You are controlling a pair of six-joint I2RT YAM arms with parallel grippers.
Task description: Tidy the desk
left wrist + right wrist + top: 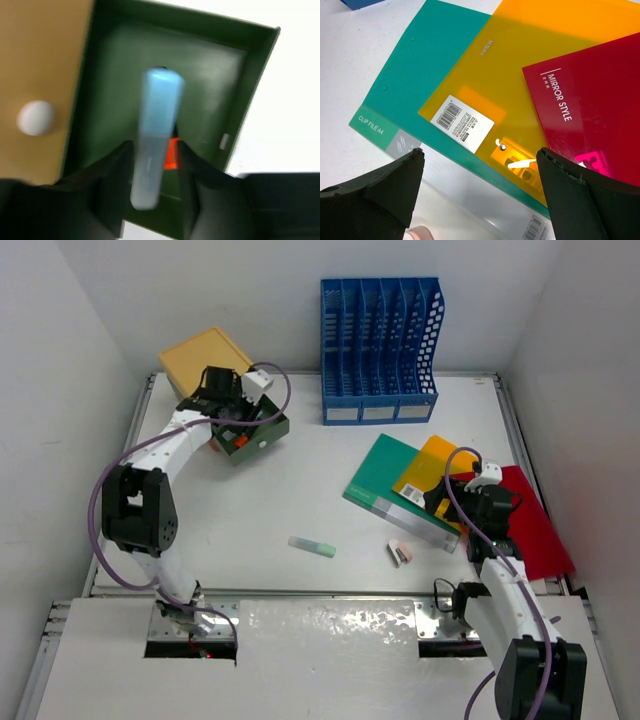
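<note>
The white desk (300,490) holds scattered stationery. My left gripper (228,412) hangs over an open dark green drawer (255,435) at the back left. In the left wrist view a pale blue highlighter (155,145) stands between the fingers of the left gripper (155,150), above the green drawer (250,100). It rests against the left finger, with a gap to the right one. Something orange (171,152) lies in the drawer below. My right gripper (450,502) (481,155) is open just above the overlapping folders, holding nothing.
A teal folder (380,475), an orange one (435,465) and a red one (530,525) overlap at the right. A green highlighter (312,546) and a small pink stapler (400,553) lie mid-desk. A blue file rack (380,335) and a yellow box (200,355) stand at the back.
</note>
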